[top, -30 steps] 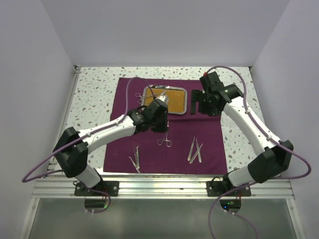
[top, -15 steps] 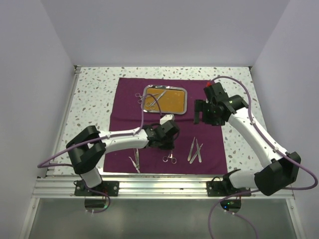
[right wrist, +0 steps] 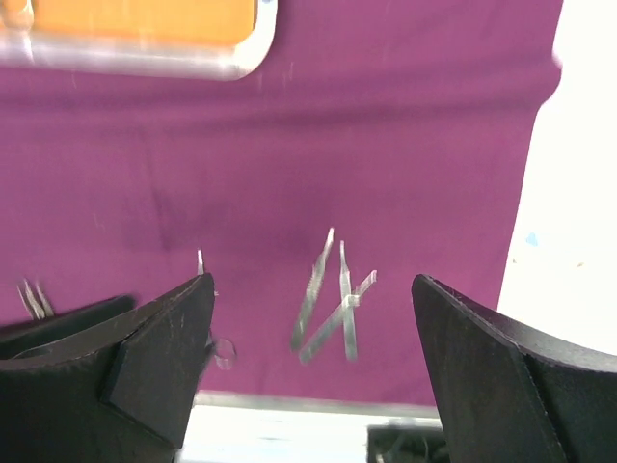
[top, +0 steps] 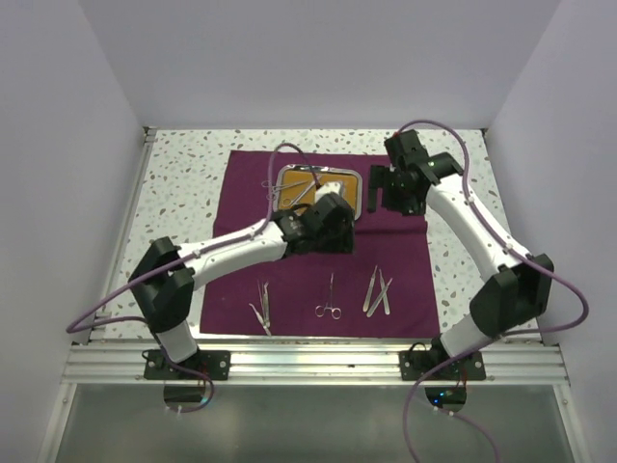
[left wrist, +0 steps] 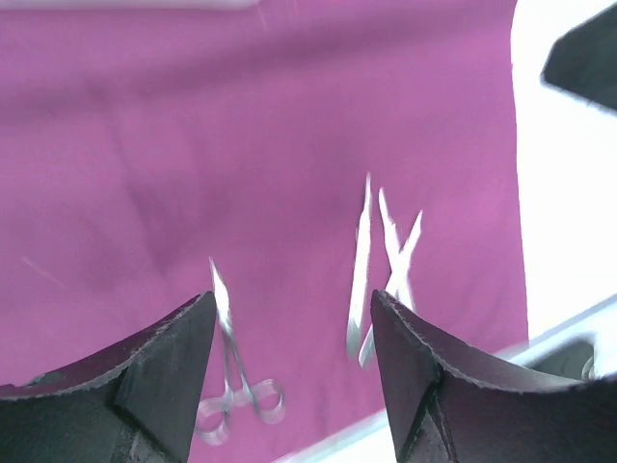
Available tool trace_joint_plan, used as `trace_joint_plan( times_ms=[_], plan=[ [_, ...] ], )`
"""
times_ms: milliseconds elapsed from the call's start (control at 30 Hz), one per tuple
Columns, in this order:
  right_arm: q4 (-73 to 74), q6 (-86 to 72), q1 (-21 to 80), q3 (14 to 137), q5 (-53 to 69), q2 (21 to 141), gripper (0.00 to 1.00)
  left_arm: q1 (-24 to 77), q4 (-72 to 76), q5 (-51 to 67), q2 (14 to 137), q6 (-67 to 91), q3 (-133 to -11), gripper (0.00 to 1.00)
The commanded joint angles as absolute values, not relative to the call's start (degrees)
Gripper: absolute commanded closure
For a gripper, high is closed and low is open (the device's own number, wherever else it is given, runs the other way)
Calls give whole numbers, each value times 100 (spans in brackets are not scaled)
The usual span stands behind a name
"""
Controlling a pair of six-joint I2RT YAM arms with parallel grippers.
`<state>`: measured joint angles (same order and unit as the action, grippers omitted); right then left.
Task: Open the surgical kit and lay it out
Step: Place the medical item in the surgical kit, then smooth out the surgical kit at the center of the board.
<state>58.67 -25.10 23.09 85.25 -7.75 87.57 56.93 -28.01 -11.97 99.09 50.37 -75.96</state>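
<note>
The dark purple cloth [top: 241,207] lies spread flat, with the steel tray [top: 295,174] and its orange liner at the back; a few instruments still lie in it. My left gripper [top: 333,236] hovers open and empty just in front of the tray. Below it the forceps [top: 330,299] lie on the cloth, also seen as forceps [left wrist: 231,381] between the left fingers [left wrist: 154,376]. Crossed scalpels [top: 378,292] lie to their right, with more instruments [top: 261,307] at the left. My right gripper [top: 388,204] hangs open and empty right of the tray, above the scalpels [right wrist: 333,299].
The speckled tabletop [top: 178,183] surrounds the cloth. A metal rail [top: 308,352] runs along the near edge. White walls close in the left, back and right. The tray's corner [right wrist: 231,63] shows at the top of the right wrist view.
My left gripper carried the forceps to the near part of the cloth, opened, left them there and pulled back toward the tray. The right arm shifted slightly toward the back.
</note>
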Motion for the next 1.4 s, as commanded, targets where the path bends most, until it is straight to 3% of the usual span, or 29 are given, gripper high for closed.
trace_joint_plan(
  times_ms=[0,67,100,133,233,667,1100,1367],
  plan=[
    [5704,-2548,1699,9210,-600,9350,15,4635,-2989,-1188,9546,4257,-7945,32],
    [5591,-2654,1390,9464,-379,9832,18,3855,-2796,-1055,9597,3930,-7989,35],
    [5572,-2689,1189,9570,-352,10009,23,3606,-2786,-907,9676,3650,-8050,36],
    [5581,-2672,1108,9824,-421,10176,38,3360,-2777,-836,9790,3500,-8260,40],
    [5782,-2584,897,10482,-510,10993,46,2647,-2812,-756,10405,2954,-8821,44],
    [6134,-2514,589,12848,-1028,13507,44,1424,-2742,-141,13050,2496,-10907,48],
    [6029,-2619,536,14642,-1098,15599,41,1028,-2689,-202,13833,2452,-11513,48],
    [5722,-2786,510,15073,-941,16101,41,879,-2795,-123,14765,2443,-11988,49]
  ],
)
